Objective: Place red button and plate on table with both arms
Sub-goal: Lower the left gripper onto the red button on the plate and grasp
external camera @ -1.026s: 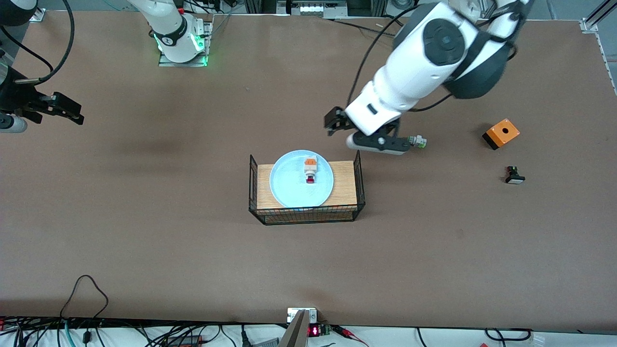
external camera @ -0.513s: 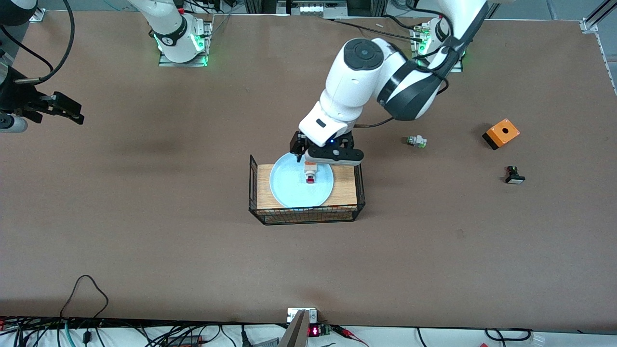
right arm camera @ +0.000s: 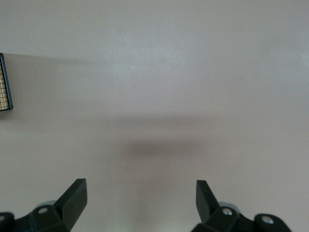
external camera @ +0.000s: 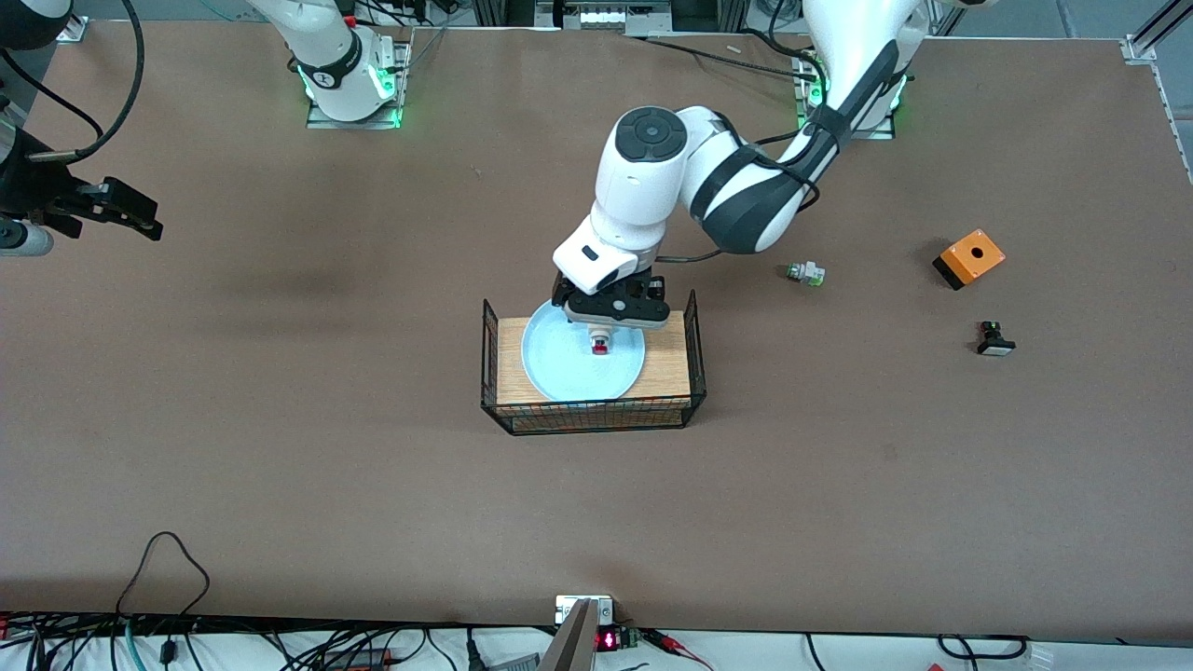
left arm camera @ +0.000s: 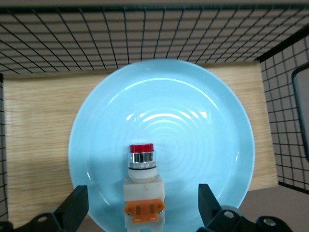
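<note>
Here the brown table fills the front view from end to end. Near its middle stands a wooden tray with black wire sides, and the pale blue plate lies flat on the tray's wooden floor, taking up most of it. The left arm reaches from its base down over the tray; the left gripper hangs low over the plate's edge farthest from the front camera, jaws spread wide and grasping nothing. In the left wrist view its two fingers stand on either side of the red button, clear of it. The button lies on its side on the plate, orange block toward the gripper, red cap pointing at the plate's centre.

The right gripper waits above bare table at the right arm's end, well apart from the tray, its jaws likewise released and empty; its wrist view shows only the tabletop and a corner of the wire tray.

Toward the left arm's end lie an orange box with a hole, a small black and white part nearer to the front camera than the box, and a white part with a green tip between the box and the tray.
</note>
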Controlling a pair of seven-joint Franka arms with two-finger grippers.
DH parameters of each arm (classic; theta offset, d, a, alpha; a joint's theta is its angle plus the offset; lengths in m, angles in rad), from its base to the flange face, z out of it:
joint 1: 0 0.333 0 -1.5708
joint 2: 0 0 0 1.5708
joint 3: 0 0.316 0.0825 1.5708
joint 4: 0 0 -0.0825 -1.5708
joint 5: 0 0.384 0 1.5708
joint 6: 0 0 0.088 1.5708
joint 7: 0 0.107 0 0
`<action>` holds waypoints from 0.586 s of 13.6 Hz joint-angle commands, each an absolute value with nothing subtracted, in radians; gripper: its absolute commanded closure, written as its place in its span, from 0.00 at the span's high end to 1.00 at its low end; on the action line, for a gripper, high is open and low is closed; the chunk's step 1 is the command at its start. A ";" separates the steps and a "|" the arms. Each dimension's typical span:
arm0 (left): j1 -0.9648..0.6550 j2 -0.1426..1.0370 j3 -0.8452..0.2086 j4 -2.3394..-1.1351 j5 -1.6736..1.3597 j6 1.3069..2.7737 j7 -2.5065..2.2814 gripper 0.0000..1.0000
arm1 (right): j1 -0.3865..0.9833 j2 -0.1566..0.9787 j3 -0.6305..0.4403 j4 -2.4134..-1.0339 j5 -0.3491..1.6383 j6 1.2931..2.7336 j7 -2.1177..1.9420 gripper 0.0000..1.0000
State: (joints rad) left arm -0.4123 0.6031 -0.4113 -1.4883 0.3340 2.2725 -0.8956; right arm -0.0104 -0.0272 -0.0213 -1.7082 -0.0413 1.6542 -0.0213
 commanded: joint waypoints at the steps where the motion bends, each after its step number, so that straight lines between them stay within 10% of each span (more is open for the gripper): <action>1: -0.434 0.644 -0.397 -1.448 0.383 2.270 -0.914 1.00 | -0.015 -0.025 -0.018 -1.694 -0.026 1.635 -0.037 1.00; 4: -0.449 0.658 -0.397 -1.448 0.385 2.272 -0.913 0.97 | -0.015 -0.023 -0.018 -1.694 -0.026 1.641 -0.037 1.00; 8: -0.449 0.667 -0.397 -1.448 0.410 2.272 -0.914 0.63 | -0.015 -0.021 -0.018 -1.694 -0.025 1.649 -0.037 1.00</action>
State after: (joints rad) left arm -0.4337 0.6484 -0.4077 -1.4851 0.3770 2.2765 -0.8979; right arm -0.0104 -0.0259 -0.0213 -1.7082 -0.0413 1.6543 -0.0213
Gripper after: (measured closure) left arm 0.220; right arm 0.000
